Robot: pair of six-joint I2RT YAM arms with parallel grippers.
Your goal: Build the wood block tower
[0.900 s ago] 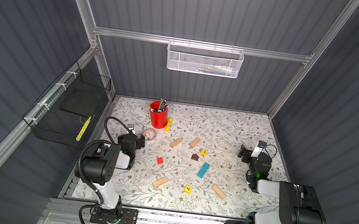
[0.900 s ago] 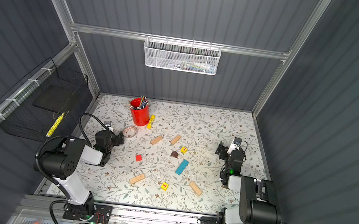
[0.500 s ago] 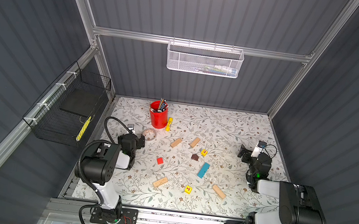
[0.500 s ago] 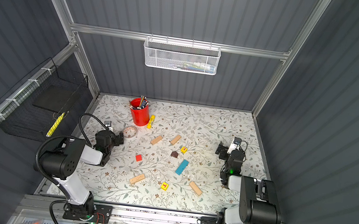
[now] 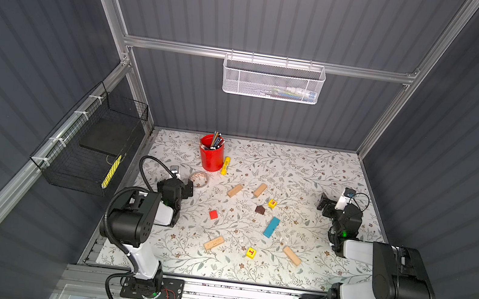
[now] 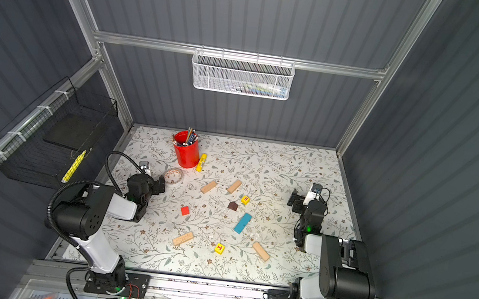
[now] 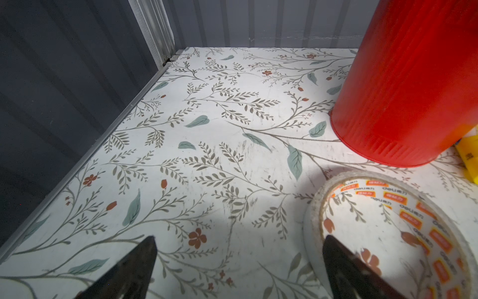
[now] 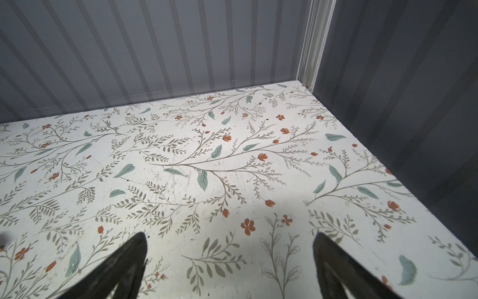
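Note:
The blocks lie scattered, none stacked. In both top views I see several tan oblongs (image 5: 235,190) (image 6: 208,186), a blue oblong (image 5: 271,227) (image 6: 242,223), a red cube (image 5: 213,214) (image 6: 185,210), two yellow lettered cubes (image 5: 272,204) (image 5: 251,252) and a dark brown roof piece (image 5: 260,209) (image 6: 232,206). My left gripper (image 5: 186,187) (image 7: 239,240) rests open at the left edge, holding nothing. My right gripper (image 5: 324,205) (image 8: 230,235) rests open at the right edge over bare floral table. Neither wrist view shows a block.
A red pen cup (image 5: 211,156) (image 7: 403,90) and a yellow marker (image 5: 225,165) stand at the back left. A tape roll (image 5: 199,179) (image 7: 310,233) lies by one left fingertip. A black wire basket (image 5: 89,148) hangs on the left wall, a white mesh basket (image 5: 273,80) on the back wall.

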